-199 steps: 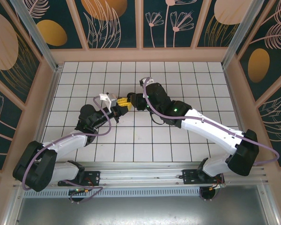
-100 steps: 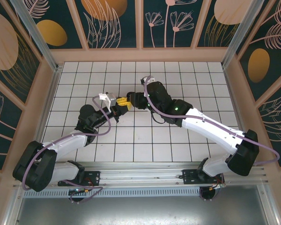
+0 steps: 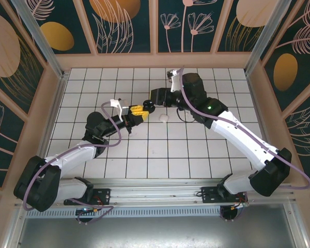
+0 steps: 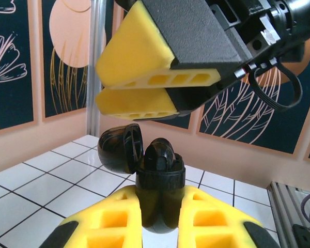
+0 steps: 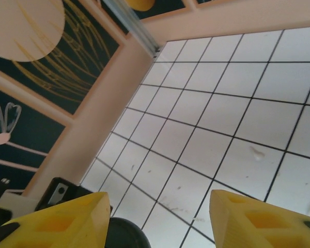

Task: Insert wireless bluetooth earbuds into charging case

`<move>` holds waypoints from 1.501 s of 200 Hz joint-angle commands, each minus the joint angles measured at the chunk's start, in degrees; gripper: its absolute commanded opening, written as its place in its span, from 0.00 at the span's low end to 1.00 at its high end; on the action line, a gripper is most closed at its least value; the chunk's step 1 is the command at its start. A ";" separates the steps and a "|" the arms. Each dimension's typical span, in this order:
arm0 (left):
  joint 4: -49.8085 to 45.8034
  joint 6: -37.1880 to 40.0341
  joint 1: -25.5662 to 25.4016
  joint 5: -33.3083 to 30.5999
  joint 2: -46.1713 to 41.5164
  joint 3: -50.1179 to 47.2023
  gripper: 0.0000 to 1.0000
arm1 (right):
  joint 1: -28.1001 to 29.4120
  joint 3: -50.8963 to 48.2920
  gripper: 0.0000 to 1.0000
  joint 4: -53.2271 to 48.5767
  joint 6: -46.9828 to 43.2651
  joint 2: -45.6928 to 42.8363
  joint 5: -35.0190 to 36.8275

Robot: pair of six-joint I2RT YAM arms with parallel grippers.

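Two end effectors: close together above the middle of the white gridded table (image 3: 222, 155).
Left end effector (image 4: 159, 217): yellow pads clamped on the lower body of a glossy black oval charging case (image 4: 157, 181), which is held upright.
Hinged lid (image 4: 120, 151): stands open, tipped to the left in the left wrist view.
Earbuds: one tiny black wireless earbud (image 4: 161, 152) sits in the case's open mouth with its rounded top showing; I cannot make out the other.
Right end effector (image 5: 157, 206): yellow fingers spread apart with nothing between them, just above the open case.
Small white lump (image 3: 164, 118): lies on the table near the case, on the right arm's side.
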 commanded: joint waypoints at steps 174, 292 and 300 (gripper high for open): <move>6.06 -8.52 -0.25 2.02 2.62 1.25 0.00 | -6.15 -5.34 0.49 13.00 7.38 2.19 -36.37; 8.30 -13.18 -0.25 -0.24 3.69 -0.09 0.00 | -8.04 -7.03 0.52 8.54 0.47 -9.46 -29.56; 8.09 -13.77 -0.21 -0.01 3.61 0.45 0.00 | -8.02 -8.27 0.52 9.12 0.20 -9.84 -29.02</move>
